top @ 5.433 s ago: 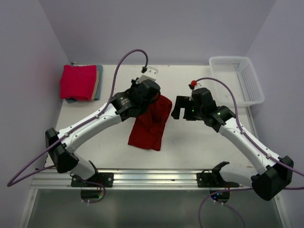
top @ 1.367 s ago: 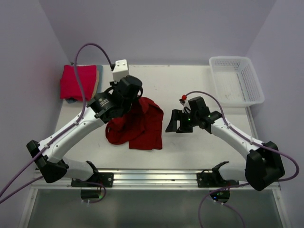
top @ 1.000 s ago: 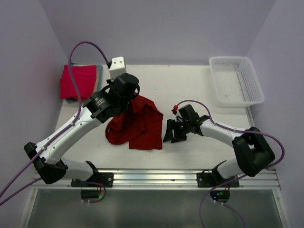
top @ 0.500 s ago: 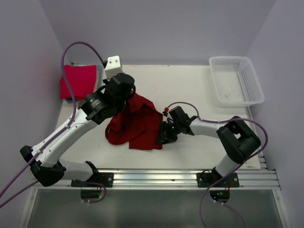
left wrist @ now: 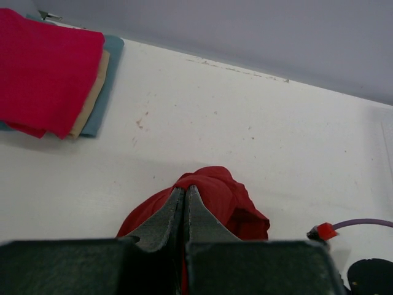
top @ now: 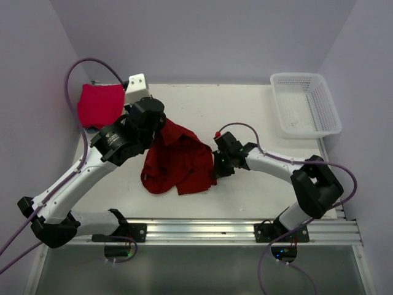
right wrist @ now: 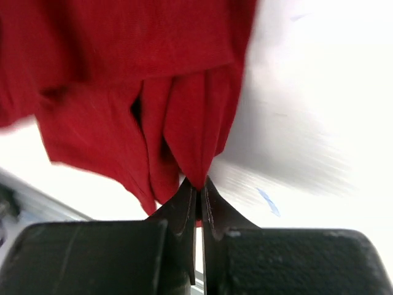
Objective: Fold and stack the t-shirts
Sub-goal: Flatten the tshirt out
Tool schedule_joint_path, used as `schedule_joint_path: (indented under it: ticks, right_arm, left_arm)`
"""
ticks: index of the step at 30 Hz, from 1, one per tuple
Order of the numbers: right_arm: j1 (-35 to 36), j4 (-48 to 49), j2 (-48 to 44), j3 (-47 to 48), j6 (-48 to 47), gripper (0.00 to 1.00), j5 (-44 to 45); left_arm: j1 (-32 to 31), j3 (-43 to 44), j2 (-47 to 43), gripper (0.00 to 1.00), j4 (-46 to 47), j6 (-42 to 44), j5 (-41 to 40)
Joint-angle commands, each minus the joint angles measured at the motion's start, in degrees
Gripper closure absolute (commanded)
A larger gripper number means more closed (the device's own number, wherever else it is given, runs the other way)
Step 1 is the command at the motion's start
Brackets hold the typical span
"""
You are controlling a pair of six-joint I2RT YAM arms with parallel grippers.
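A dark crimson t-shirt lies crumpled mid-table, lifted at two places. My left gripper is shut on its top edge; in the left wrist view the cloth bulges just past the closed gripper. My right gripper is shut on the shirt's right edge; in the right wrist view a pinched fold of the shirt runs into the closed gripper. A folded pinkish-red t-shirt tops a stack at the back left, with a blue-grey t-shirt lowest in it.
A white mesh basket stands at the back right corner. A tan cloth layer sits in the folded stack. The metal rail runs along the near table edge. Purple cables loop above both arms.
My right gripper slid left to the shirt's right edge and shut on it. The left gripper, still shut on the shirt, drifted slightly left and back, tugging the cloth.
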Motion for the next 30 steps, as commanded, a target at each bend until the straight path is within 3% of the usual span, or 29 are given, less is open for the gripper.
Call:
schedule_joint_path:
  ticks: [1, 7, 14, 23, 30]
  right_arm:
    - [-0.5, -14.6, -7.7, 7.2, -3.1, 1.00, 19.8]
    - [-2.4, -29.2, -13.8, 16.6, -5.2, 1.00, 40.7]
    - [-4.8, -37.9, -14.9, 21.8, -6.2, 1.00, 53.8]
    - [-9.0, -36.5, -15.1, 21.0, -8.6, 1.00, 53.7]
    - [-11.1, -30.0, -10.8, 18.8, -10.5, 1.00, 42.5]
  left_arm:
    - [0.5, -0.8, -2.0, 1.00, 0.9, 0.8, -1.8]
    - [0.8, -1.4, -2.8, 1.00, 1.3, 1.1, -1.9]
    - [1.0, -1.3, -3.6, 1.00, 1.1, 1.5, -2.4]
    - [1.2, -1.1, -4.8, 1.00, 0.2, 1.9, -3.7]
    - [1.2, -1.2, -5.9, 1.00, -1.5, 1.4, -4.7]
